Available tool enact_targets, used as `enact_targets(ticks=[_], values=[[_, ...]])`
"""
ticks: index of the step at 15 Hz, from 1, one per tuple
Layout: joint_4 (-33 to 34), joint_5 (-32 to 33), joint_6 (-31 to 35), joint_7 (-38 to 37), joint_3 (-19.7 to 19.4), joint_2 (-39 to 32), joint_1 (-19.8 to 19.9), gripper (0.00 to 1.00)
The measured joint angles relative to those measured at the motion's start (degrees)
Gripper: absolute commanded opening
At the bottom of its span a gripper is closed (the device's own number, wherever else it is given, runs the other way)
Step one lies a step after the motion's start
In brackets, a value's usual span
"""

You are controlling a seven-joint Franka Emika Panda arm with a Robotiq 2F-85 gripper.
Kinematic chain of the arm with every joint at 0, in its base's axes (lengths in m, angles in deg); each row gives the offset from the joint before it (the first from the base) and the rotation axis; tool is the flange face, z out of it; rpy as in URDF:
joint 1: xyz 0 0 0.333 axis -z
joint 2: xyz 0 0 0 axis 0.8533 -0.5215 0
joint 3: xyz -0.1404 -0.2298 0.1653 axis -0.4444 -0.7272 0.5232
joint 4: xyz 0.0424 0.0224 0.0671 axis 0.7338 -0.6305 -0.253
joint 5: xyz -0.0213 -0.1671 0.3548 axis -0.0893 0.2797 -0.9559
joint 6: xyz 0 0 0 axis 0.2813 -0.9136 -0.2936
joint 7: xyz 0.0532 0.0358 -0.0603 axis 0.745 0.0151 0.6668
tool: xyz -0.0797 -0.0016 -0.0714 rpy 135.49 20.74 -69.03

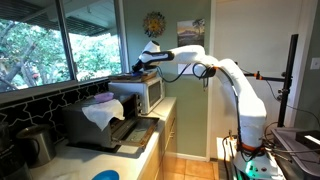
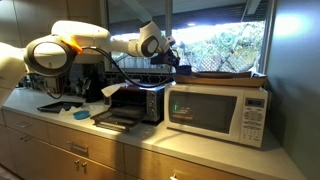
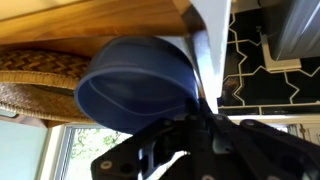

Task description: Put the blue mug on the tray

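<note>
The blue mug (image 3: 135,85) fills the middle of the wrist view, which looks upside down. My gripper (image 3: 196,114) is shut on it, with a white strip along the mug's side. The mug's base is right by the brownish wooden tray (image 3: 100,20). In both exterior views the tray (image 2: 225,75) (image 1: 124,77) lies on top of the white microwave (image 2: 215,110), and my gripper (image 2: 174,62) (image 1: 141,67) is over the tray's end. The mug is a small, dark shape in my gripper in the exterior views.
A woven basket edge (image 3: 30,80) lies by the tray. A black toaster oven (image 2: 130,105) with its door open stands beside the microwave, with a white cloth (image 1: 100,108) draped on it. A flat blue dish (image 2: 80,114) lies on the counter. Windows run behind.
</note>
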Motion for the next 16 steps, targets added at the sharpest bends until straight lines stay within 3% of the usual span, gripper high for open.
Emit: enact_targets(ticks=[4, 11, 12, 13, 16], values=[[1.45, 0.0, -3.54, -0.14, -0.12, -0.55, 0.54, 0.01], [4.5, 0.01, -4.1, -0.2, -0.37, -3.41, 1.59, 0.01], [5.0, 0.01, -4.48, -0.2, -0.37, -3.77, 1.61, 0.3], [5.57, 0.03, -4.86, -0.2, -0.37, -4.05, 1.62, 0.31], [7.36, 0.08, -5.38, -0.19, -0.37, -4.53, 1.6, 0.51]])
